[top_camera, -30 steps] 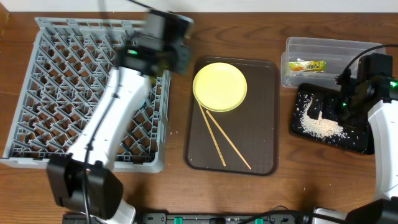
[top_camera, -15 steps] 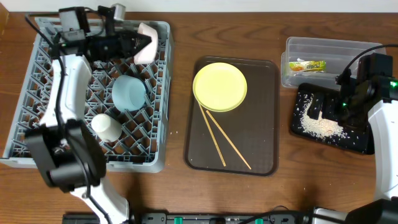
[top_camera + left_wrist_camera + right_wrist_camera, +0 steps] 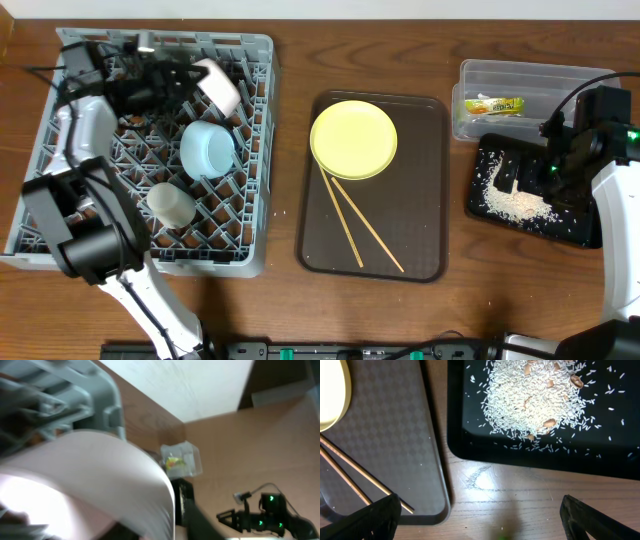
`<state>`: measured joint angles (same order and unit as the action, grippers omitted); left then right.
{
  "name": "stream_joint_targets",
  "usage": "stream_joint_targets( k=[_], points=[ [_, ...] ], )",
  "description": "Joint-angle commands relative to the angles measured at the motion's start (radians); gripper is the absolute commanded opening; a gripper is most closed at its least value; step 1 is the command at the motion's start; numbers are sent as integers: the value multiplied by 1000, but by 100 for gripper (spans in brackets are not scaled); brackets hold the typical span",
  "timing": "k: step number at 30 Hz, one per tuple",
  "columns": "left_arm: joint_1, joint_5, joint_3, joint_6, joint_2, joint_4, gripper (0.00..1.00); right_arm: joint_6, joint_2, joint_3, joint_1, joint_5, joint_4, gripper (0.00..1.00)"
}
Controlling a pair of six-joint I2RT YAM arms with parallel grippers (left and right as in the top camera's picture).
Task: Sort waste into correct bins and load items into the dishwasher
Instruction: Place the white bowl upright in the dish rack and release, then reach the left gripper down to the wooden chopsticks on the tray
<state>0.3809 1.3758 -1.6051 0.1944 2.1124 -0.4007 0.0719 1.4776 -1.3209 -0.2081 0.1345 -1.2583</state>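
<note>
**Step in hand:** loading the white bowl (image 3: 218, 88) into the rack (image 3: 225, 240).

**Grippers:**
- The left gripper (image 3: 192, 82) is opening and letting go of the bowl, which is tilted over the rack's 1 o'clock sector. Its wrist view is blurred and filled by the bowl (image 3: 85, 485).
- The right gripper (image 3: 485, 517) is spread wide and empty, hovering at the 9 o'clock edge of the black tray (image 3: 560, 225) that carries the rice (image 3: 515, 203).

**Recommendation:** Settle the bowl mouth-down between the pegs. Keep it clear of the blue cup (image 3: 207, 148) at the rack's 3 o'clock. Back away only once the rim is seated. The white cup (image 3: 172, 204) at 5 o'clock is well apart and poses no conflict.

**Outstanding:**
- The yellow plate (image 3: 353, 138) is not yet loaded and sits on the brown tray (image 3: 420, 230).
- The chopsticks (image 3: 355, 222) lie at the plate's 6 o'clock on the same tray.
- The wrapper (image 3: 494, 104) already lies in the clear tub (image 3: 535, 75).

**Change noted:**
- Half a second ago the bowl sat nearer the rack's 3 o'clock wall. It has since shifted toward 9 o'clock and slightly lower.
- One second ago the left arm lay across the rack and hid both cups.
- The plate, chopsticks, wrapper, rice and right arm are unmoved.
</note>
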Motion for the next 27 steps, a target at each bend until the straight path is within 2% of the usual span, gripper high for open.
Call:
stream_joint_targets(
  k=[1,5,7,12,16,20,24,27],
  points=[
    [52,-26,-2,22,24,-10,50,9,-14,-4,-3,4,-3,99],
    [92,-20,-2,98,19,-13,66,9,-14,-4,-3,5,-2,99],
    [106,-7,-2,100,3,-13,73,9,-14,-4,-3,4,-3,99],
    [132,-63,-2,98,-95,-16,82,9,-14,-4,-3,4,-3,99],
    [132,-248,-2,61,-221,-90,86,9,-14,-4,-3,4,-9,99],
    [94,-449,-2,-18,-369,-277,86,9,-14,-4,-3,5,-13,99],
    [-14,-767,-2,-25,-502,-505,87,9,-14,-4,-3,5,-13,99],
    [-129,-929,-2,11,-563,-662,88,9,-14,-4,-3,5,-13,99]
  ],
)
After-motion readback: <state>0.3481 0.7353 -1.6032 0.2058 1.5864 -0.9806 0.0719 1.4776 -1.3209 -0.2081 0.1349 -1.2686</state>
